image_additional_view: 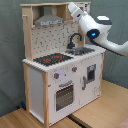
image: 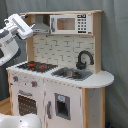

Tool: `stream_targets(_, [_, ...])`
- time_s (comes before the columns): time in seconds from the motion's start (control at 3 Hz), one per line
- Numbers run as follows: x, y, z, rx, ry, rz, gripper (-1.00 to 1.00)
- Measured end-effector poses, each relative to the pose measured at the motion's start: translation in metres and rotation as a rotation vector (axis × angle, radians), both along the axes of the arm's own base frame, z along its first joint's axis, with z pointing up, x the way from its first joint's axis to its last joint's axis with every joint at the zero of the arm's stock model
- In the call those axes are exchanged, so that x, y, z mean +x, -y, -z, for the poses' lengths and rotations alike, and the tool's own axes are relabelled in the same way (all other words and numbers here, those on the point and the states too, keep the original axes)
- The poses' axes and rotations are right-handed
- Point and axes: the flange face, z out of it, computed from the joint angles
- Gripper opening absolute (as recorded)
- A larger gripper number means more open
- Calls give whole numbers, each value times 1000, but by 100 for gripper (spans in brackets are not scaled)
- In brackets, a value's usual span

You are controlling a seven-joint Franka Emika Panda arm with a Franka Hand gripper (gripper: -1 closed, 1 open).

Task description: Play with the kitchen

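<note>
The kitchen is a toy of white and light wood, seen in both exterior views. It has a black-red hob, a black tap, a sink, an oven door, a grey hood and a small microwave. In the first exterior view my gripper hangs at upper-shelf height by the hood's left end. In the second exterior view the gripper sits in front of the top shelf, right of the hood and above the tap. It holds nothing that I can see.
A grey curtain hangs behind the kitchen. A wooden floor lies in front of it. My white arm reaches in over the counter from the second exterior view's right. A white rounded shape fills the first exterior view's bottom left.
</note>
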Motion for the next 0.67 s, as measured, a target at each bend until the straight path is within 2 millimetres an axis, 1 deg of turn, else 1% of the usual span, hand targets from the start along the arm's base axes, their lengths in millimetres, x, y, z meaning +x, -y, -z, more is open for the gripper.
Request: stream_targets(0.67, [14, -18, 7, 111, 96, -20, 100])
